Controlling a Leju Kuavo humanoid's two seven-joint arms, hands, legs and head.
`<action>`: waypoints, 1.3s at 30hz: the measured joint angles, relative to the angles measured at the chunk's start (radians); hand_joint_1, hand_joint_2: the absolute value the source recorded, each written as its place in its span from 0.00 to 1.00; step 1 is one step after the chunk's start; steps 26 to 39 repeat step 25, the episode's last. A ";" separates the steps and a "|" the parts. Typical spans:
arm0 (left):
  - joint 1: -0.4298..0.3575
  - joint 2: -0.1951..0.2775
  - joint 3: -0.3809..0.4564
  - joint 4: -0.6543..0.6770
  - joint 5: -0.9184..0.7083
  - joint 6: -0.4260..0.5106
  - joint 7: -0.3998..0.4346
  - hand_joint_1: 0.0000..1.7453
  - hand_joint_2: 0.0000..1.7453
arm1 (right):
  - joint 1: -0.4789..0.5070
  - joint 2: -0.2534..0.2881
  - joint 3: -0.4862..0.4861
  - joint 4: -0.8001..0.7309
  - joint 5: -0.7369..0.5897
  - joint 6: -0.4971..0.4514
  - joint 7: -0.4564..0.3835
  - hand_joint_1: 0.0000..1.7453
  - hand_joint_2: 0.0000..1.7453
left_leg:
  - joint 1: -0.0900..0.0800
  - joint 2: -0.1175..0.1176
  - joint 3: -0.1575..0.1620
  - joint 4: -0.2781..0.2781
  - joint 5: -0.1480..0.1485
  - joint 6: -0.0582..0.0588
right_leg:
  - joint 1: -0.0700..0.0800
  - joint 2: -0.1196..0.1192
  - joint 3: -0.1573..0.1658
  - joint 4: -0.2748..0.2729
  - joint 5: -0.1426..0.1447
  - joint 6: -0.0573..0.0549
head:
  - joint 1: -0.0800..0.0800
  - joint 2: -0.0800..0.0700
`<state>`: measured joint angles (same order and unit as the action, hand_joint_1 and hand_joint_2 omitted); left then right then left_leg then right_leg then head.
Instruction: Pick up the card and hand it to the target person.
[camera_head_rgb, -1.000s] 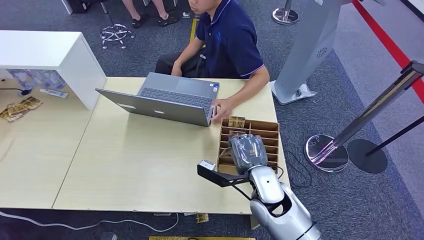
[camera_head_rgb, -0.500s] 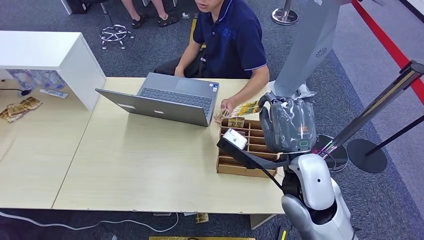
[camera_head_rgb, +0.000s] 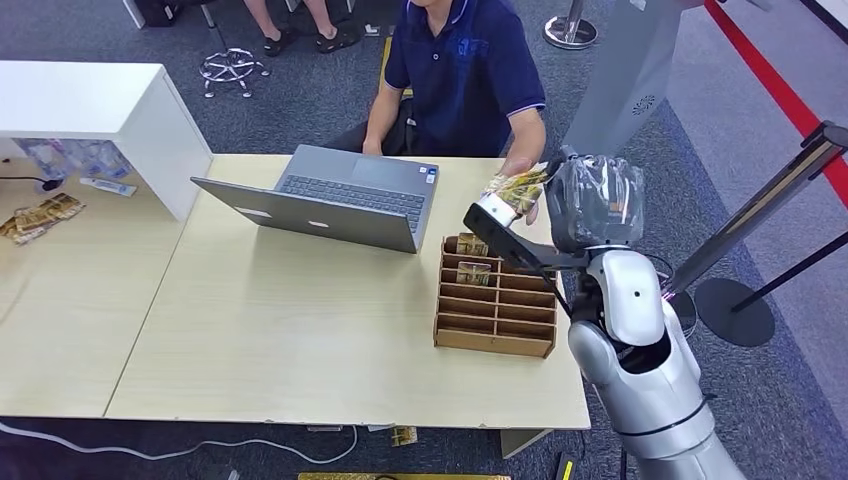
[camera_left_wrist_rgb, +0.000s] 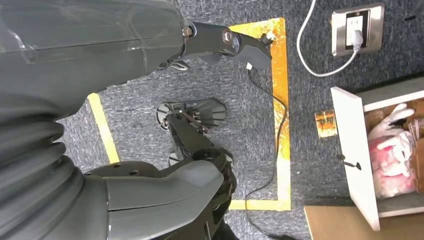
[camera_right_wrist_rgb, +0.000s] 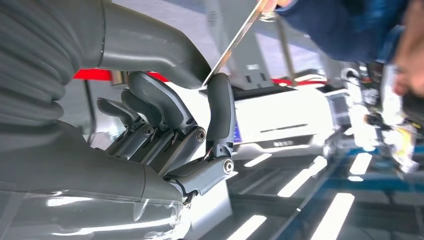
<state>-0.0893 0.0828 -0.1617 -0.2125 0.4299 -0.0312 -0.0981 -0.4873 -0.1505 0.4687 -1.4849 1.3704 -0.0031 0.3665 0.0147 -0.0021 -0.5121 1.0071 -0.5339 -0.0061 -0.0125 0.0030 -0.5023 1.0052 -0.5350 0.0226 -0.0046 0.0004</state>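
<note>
Card (camera_head_rgb: 520, 187) pinched by right robot hand (camera_head_rgb: 590, 203), print unreadable

Quick count: one laptop (camera_head_rgb: 330, 200), one wooden slotted box (camera_head_rgb: 497, 297), one card (camera_head_rgb: 518, 187) held up, two cards (camera_head_rgb: 473, 258) in the box slots, one seated person (camera_head_rgb: 460, 75), one stack of cards (camera_head_rgb: 40, 216) far left

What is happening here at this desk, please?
The robot's right hand holds a card out toward the person in the dark blue shirt seated behind the table. The right wrist view shows the card pinched between the thumb and a finger. The person's hand is at the card's far end. Below stands a wooden card rack with more cards, beside an open laptop.
</note>
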 joint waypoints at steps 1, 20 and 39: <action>0.000 0.000 -0.001 0.000 -0.002 -0.001 -0.001 0.00 1.00 | -0.019 0.001 0.000 0.041 0.001 0.000 0.007 1.00 1.00 | 0.000 0.000 0.000 0.000 0.000 0.000 | 0.000 0.000 0.000 0.000 0.000 0.000 | 0.000 0.000; 0.000 -0.001 -0.012 0.000 0.021 0.002 0.001 0.00 1.00 | -0.111 0.051 0.016 0.451 0.031 0.014 0.005 0.00 1.00 | 0.000 -0.001 0.000 0.000 0.000 0.000 | 0.000 -0.001 0.000 0.000 0.000 0.000 | 0.000 0.000; 0.000 -0.001 -0.012 0.000 0.041 0.016 0.004 0.00 1.00 | -0.035 0.054 0.019 0.379 0.007 0.037 0.014 0.00 1.00 | 0.000 -0.001 0.000 0.000 0.000 0.000 | 0.000 0.000 0.000 0.000 0.000 0.000 | 0.000 0.000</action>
